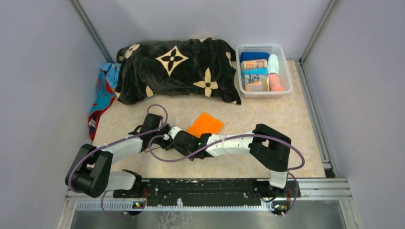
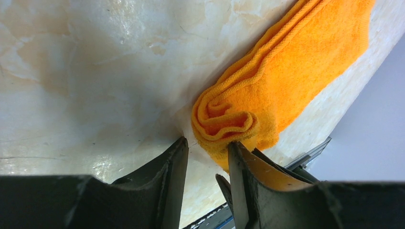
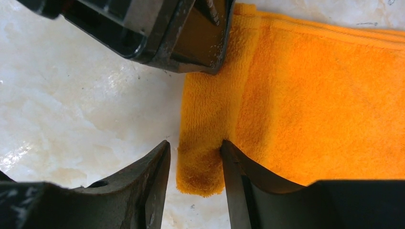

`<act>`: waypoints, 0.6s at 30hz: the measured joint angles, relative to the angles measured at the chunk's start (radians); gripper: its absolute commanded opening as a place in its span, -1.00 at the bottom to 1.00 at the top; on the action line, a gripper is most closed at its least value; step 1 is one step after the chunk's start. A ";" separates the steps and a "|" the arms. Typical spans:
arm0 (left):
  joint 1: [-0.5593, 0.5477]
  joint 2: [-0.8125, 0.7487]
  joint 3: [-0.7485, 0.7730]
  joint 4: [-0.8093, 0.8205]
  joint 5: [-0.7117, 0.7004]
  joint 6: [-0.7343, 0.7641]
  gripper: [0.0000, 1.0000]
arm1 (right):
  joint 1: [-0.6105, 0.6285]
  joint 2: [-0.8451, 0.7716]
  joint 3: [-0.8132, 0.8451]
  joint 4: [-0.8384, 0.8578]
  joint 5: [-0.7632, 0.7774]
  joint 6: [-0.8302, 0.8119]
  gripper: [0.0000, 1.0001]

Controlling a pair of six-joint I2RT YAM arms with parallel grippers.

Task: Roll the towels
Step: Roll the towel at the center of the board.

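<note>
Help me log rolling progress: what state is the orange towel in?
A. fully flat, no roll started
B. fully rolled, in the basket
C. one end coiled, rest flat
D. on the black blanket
C: in the left wrist view the orange towel curls into a coil at one end, the rest flat on the table.

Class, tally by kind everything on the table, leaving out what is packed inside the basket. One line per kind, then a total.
Robot arms: 2 (left arm, right arm)
Loose towels: 2 (orange towel, patterned towel)
Blankets: 1 (black blanket)
Baskets: 1 (white basket)
Total: 6
</note>
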 measured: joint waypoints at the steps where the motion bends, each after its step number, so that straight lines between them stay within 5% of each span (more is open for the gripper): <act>1: 0.000 0.000 0.000 0.000 0.000 0.000 -0.09 | 0.000 0.004 -0.001 0.000 0.000 0.000 -0.12; 9: 0.000 0.014 0.016 -0.009 0.009 0.000 0.05 | 0.002 0.037 -0.006 0.016 0.030 0.005 -0.25; 18: 0.000 0.023 0.044 -0.031 0.010 0.004 0.26 | -0.008 0.053 0.003 0.028 0.064 0.007 -1.00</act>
